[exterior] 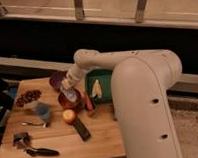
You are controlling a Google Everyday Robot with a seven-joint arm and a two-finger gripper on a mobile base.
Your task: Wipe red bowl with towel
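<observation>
Gripping one towel (71,97), the pincer (67,86) (clamped) is over one red bowl (78,103)

My arm (143,91) is all smooth off-white shell: a fat rounded segment with two small dark holes down its side, narrowing past a rounded joint to a slim forearm. Its gripper (68,89), pale as well, sits over the wooden table (103,143) near the far edge.
</observation>
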